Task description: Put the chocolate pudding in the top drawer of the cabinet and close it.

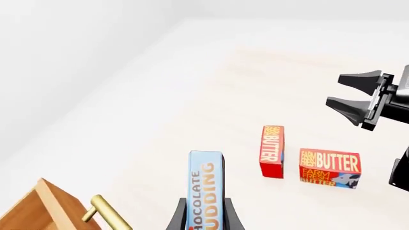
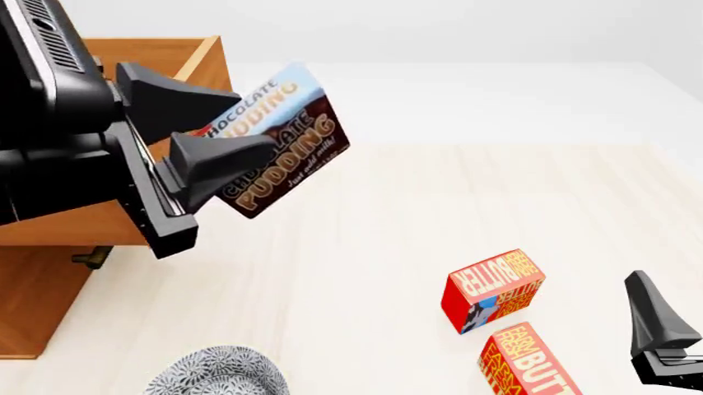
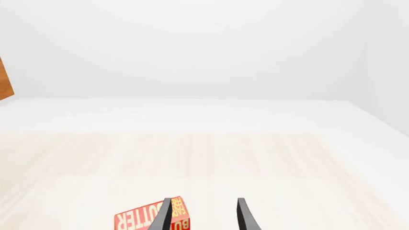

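Patterned plate (image 2: 214, 372): nearest table edge, partly in view
Butter boxes (image 2: 493, 290), (image 2: 528, 362): on the table, close together
Right gripper (image 3: 203, 215): jaws spread, empty, beside the butter boxes
Left gripper (image 2: 233, 123): raised, pinching the chocolate pudding (image 2: 280, 140), tilted, off the table
Top drawer (image 2: 193, 62): pulled open, just behind the pudding; cabinet (image 2: 39, 304) at left

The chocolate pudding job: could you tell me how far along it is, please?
Done: the top drawer stands open, and the chocolate pudding is lifted off the table. In hand: the left tool grips it beside the drawer. Left: lowering it in, releasing and closing. The right tool is open, idle.
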You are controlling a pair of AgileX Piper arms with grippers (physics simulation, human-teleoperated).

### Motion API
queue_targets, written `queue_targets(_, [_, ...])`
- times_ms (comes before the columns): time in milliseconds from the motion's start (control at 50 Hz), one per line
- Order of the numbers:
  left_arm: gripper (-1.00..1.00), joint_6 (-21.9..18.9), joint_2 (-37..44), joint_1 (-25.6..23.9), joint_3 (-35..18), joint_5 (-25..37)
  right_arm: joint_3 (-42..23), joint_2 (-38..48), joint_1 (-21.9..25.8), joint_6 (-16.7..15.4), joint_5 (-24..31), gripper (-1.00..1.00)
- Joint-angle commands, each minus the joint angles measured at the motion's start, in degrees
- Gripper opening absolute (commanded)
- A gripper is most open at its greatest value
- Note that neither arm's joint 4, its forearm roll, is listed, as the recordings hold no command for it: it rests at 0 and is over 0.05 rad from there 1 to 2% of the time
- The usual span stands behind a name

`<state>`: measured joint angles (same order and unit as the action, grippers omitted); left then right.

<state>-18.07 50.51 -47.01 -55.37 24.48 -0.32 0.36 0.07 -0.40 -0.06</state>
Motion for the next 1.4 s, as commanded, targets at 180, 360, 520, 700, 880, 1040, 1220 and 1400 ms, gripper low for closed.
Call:
queue_targets(180, [-1.00, -1.28, -3.36, 1.99, -1.77, 2.02, 0.00, 0.00, -0.01, 0.01, 0.00, 1.00])
queue_targets(360, [-1.00, -2.21, -4.01, 2.34, -2.49, 2.36, 0.00, 0.00, 0.00, 0.01, 0.00, 1.00])
queue_targets(520, [-1.00, -2.41, -4.57, 2.73, -3.44, 2.87, 0.00, 0.00, 0.01, -0.05, 0.00, 1.00])
queue_targets(700, [-1.00, -2.93, -5.80, 5.43, -3.63, 3.77, 0.00, 0.01, 0.01, 0.00, 0.00, 1.00])
queue_targets(880, [-1.00, -3.85, -7.36, 7.28, -4.41, 5.03, 0.00, -0.01, -0.01, -0.04, 0.00, 1.00])
queue_targets(1040, [-1.00, -3.92, -8.55, 10.22, -5.17, 6.07, 0.00, -0.01, 0.00, -0.01, 0.00, 1.00])
queue_targets(1220, [-1.00, -4.28, -10.14, 12.73, -5.81, 7.22, 0.00, 0.00, 0.00, 0.03, 0.00, 1.00])
queue_targets(1400, [-1.00, -4.09, -11.08, 15.57, -5.39, 7.85, 0.00, -0.01, -0.01, 0.00, 0.00, 1.00])
